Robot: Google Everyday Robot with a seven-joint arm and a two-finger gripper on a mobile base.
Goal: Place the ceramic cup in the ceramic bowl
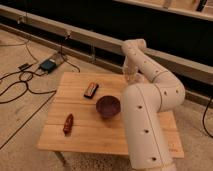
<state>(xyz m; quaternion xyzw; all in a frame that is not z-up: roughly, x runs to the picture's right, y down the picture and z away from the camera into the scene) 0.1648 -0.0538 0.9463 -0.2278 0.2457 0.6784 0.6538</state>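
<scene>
Here we are at the wooden counter (100,137), and the big white arm (148,120) fills its right side, rising from five o'clock, bending at a fat elbow and reaching over to the far edge. The claw (131,75) hangs down there at the counter's back rim, at about one o'clock from the ceramic bowl (108,106), and its fingers are drawn together. A pale, off-white patch right at the claw's tip looks like the ceramic cup (132,79), low against the counter's far edge, but it blends into the white of the arm, so I cannot say for sure that the claw is clamped on it. The bowl, dark maroon and glossy inside, sits upright near the middle of the counter, just beside the arm's lower column and well short of the claw. At ten o'clock from the bowl lies a small dark bar-shaped packet (91,90), close by but not touching. At eight o'clock, further off, a small reddish-brown item (68,123) lies near the counter's left front. Off the counter at ten o'clock, a black box (48,65) sits on the floor (20,120) among dark cables (20,85).
</scene>
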